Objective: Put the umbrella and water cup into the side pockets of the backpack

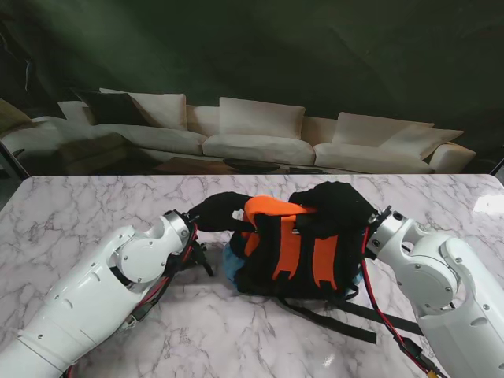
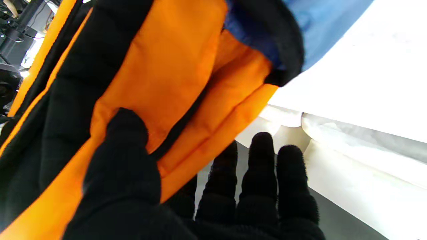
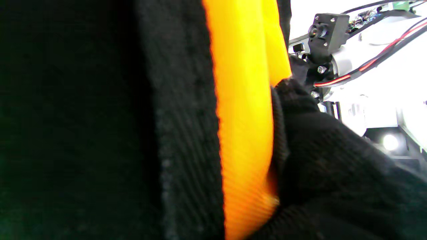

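Both gloved hands are at the backpack [image 1: 303, 248] in the middle of the stand's view. The left hand [image 1: 216, 211] is open, with only its thumb against the orange fabric, and the right hand [image 1: 335, 201] grips the other end. I can't see an umbrella or cup, so I can't tell if they are in the pockets.

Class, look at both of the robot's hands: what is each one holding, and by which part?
Only the right hand holds the backpack. The left hand is open, with only its thumb against the orange fabric; the right hand grips its orange-edged upper right side.

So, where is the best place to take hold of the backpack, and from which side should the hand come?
Probably the orange top handle. It arches up clear of the backpack, which stands upright with its orange straps facing the stand camera, so fingers can hook under it. Come from the far end, over the top. The left robot hand already has its thumb on orange fabric there; the right robot hand rests on the black top.
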